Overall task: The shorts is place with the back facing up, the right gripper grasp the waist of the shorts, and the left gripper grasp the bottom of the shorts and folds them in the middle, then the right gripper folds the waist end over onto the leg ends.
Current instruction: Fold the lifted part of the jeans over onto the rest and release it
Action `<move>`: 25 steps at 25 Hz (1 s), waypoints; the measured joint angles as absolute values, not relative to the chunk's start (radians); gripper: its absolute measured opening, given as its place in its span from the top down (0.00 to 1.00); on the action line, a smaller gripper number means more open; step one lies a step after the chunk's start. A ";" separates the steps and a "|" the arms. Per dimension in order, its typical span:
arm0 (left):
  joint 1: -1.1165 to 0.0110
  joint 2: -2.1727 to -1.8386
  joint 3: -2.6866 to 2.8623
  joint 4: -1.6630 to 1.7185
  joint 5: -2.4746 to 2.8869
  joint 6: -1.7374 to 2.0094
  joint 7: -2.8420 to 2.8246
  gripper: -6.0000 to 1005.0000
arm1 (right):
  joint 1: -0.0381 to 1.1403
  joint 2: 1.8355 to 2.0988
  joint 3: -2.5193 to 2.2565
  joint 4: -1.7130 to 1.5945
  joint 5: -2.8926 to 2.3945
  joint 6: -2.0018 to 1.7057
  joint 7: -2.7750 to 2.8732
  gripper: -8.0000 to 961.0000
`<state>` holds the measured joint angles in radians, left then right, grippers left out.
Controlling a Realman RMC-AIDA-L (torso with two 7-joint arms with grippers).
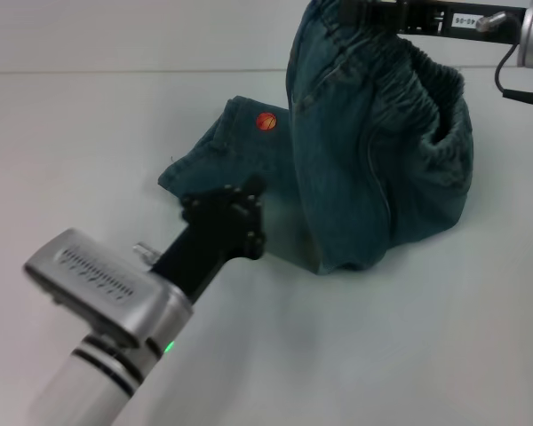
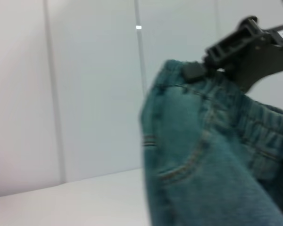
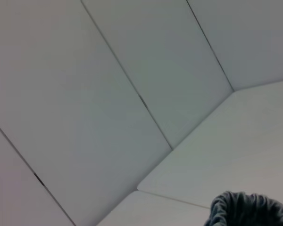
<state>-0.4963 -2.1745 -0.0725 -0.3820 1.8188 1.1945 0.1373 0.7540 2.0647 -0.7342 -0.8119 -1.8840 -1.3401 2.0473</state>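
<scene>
The teal denim shorts (image 1: 373, 169) are lifted by the elastic waist, with the body hanging in a hump and the leg ends lying flat on the table. An orange round patch (image 1: 266, 122) shows on the flat leg part. My right gripper (image 1: 364, 11) is at the top, shut on the waist of the shorts. In the left wrist view the same right gripper (image 2: 198, 70) pinches the waistband of the shorts (image 2: 203, 160). A bit of gathered waistband (image 3: 247, 209) shows in the right wrist view. My left gripper (image 1: 240, 200) sits low at the near edge of the leg ends.
The white table (image 1: 444, 337) spreads around the shorts, with a pale panelled wall (image 2: 85, 84) behind it. The left arm's silver wrist housing (image 1: 107, 284) takes up the lower left of the head view.
</scene>
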 joint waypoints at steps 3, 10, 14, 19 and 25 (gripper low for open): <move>-0.464 -2.175 -0.115 -0.382 1.821 1.210 0.144 0.99 | 0.776 2.061 -0.752 -0.775 -1.885 -1.308 2.024 0.85; -0.446 -2.175 -0.135 -0.377 1.823 1.230 0.144 0.99 | 0.859 2.071 -0.839 -0.652 -1.885 -1.201 1.930 0.84; -0.449 -2.175 -0.135 -0.377 1.824 1.225 0.144 0.99 | 0.904 2.077 -0.926 -0.589 -1.886 -1.100 1.885 0.84; -0.448 -2.175 -0.134 -0.379 1.825 1.224 0.144 0.99 | 0.973 2.086 -1.001 -0.494 -1.888 -0.969 1.826 0.83; -0.446 -2.175 -0.134 -0.379 1.825 1.224 0.141 0.99 | 1.004 2.097 -1.074 -0.480 -1.885 -0.942 1.824 0.83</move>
<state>-0.4463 -2.1752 -0.1345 -0.3794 1.8255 1.2243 0.1411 1.0041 2.0971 -1.0740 -0.4795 -1.8852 -0.9425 1.8239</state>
